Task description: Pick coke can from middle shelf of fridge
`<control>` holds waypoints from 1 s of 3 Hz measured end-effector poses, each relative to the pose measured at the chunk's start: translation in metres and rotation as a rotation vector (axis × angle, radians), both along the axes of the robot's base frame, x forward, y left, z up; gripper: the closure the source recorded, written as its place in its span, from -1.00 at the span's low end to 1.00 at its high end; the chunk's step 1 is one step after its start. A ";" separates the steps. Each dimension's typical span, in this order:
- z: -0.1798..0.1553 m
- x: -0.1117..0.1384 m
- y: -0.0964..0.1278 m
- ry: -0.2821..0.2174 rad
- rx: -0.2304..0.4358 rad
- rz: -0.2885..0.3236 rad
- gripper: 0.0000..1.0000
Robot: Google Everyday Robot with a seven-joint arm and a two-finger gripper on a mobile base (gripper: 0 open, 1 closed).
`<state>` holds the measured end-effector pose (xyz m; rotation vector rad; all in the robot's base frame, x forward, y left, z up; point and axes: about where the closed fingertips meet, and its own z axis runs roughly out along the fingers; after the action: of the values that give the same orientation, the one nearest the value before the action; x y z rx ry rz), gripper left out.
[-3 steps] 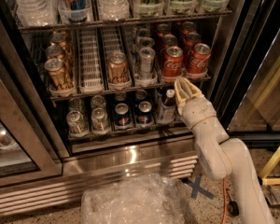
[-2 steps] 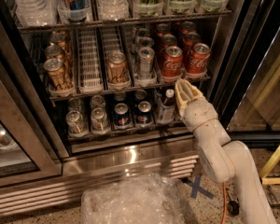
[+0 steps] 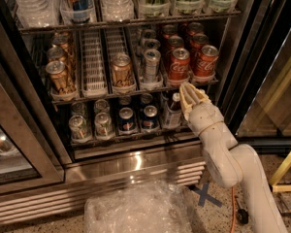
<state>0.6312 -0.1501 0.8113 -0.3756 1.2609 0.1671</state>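
Two coke cans (image 3: 178, 64) upright at middle shelf's front-right edge — just above end effector (image 3: 193, 94), parted, empty, pointing up between them.

Gold-tan cans (image 3: 58, 77), blue cans (image 3: 127, 121), crumpled plastic wrap (image 3: 136, 210)

White Coca-Cola script runs down the front coke can (image 3: 178, 65) and the red can beside it (image 3: 205, 62) on the middle shelf (image 3: 103, 95), just above my gripper (image 3: 192, 95). A blue taped X (image 3: 206, 196) marks the floor. I can read no other label.
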 end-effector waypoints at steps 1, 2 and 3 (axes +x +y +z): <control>0.003 0.007 0.004 0.000 0.000 -0.002 -0.72; 0.003 0.016 0.011 0.005 -0.010 -0.005 -0.70; -0.004 0.010 0.008 0.012 -0.003 -0.003 -0.38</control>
<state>0.6415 -0.1425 0.8077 -0.3759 1.2738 0.1649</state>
